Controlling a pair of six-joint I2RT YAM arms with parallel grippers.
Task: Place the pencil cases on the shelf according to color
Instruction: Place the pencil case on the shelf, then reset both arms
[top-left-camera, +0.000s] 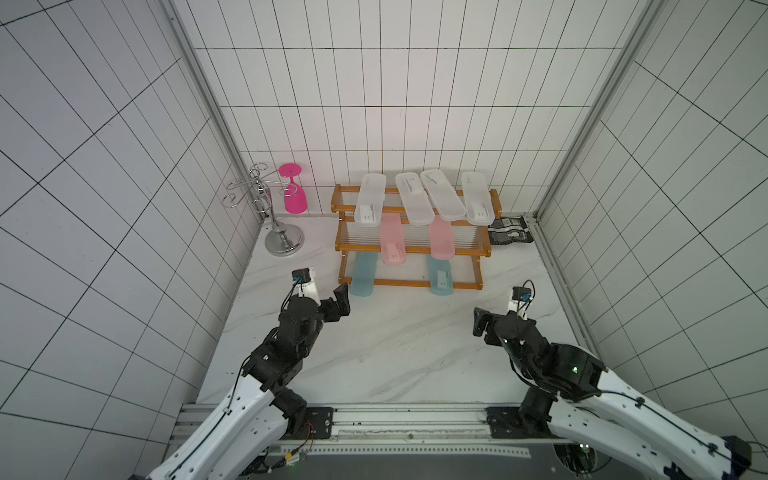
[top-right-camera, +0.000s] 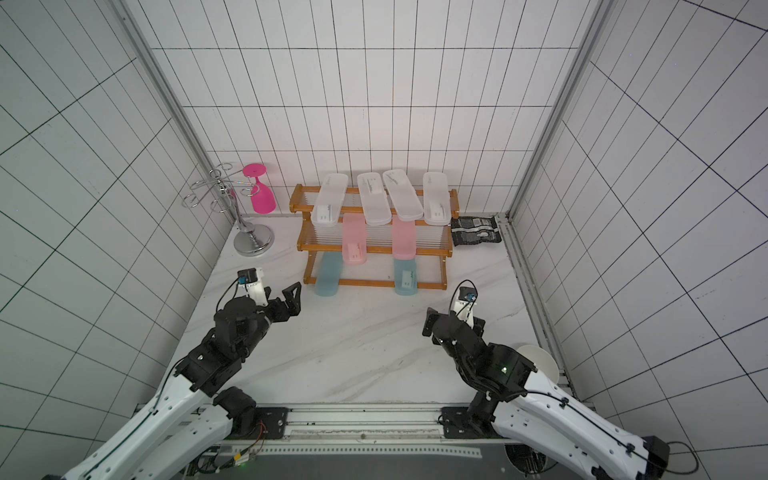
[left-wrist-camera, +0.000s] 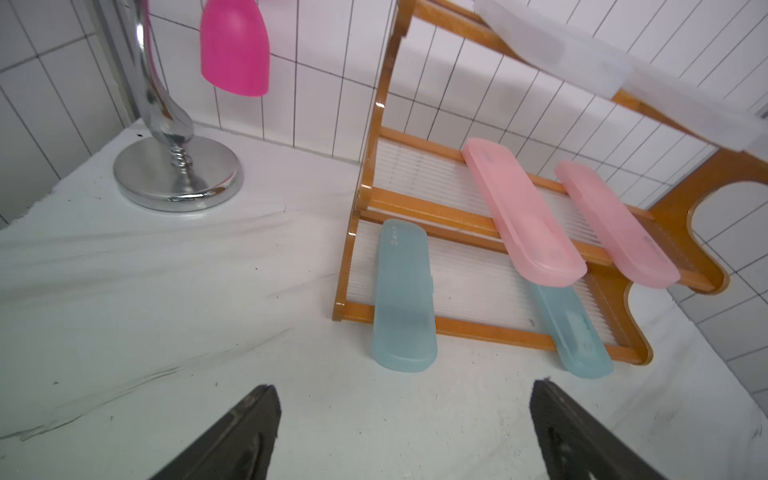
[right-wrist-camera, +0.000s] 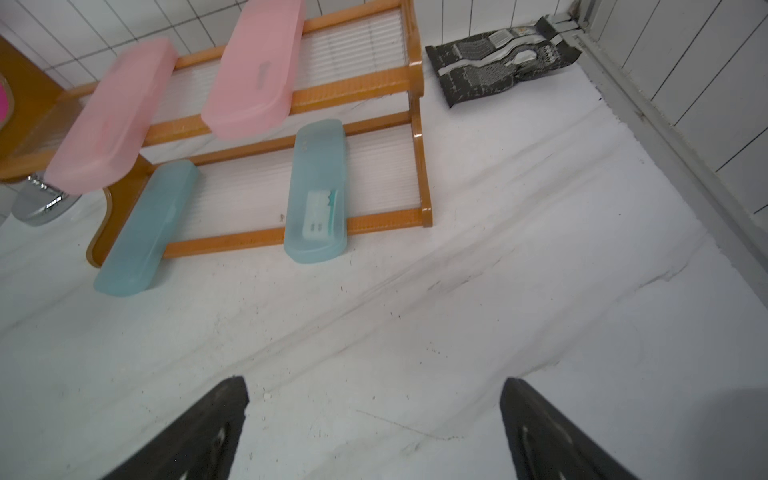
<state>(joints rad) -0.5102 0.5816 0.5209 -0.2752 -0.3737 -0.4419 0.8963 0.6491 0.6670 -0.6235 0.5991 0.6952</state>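
Shelf (top-left-camera: 399, 283) at the rear of the desk (top-left-camera: 395, 345): clear-white pencil cases (top-left-camera: 370, 199) on the top tier, pink pencil cases (top-left-camera: 392, 245) on the middle, teal pencil cases (top-left-camera: 363, 274) on the bottom. Left end effector (left-wrist-camera: 403, 388), released and empty, is just beside one teal case. Right end effector (right-wrist-camera: 374, 380), also released, stands farther off.

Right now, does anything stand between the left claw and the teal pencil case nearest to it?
Nothing visible does. In the left wrist view, only bare white table lies between the open left claw and that teal pencil case, whose near end sticks out past the front rail of the shelf.
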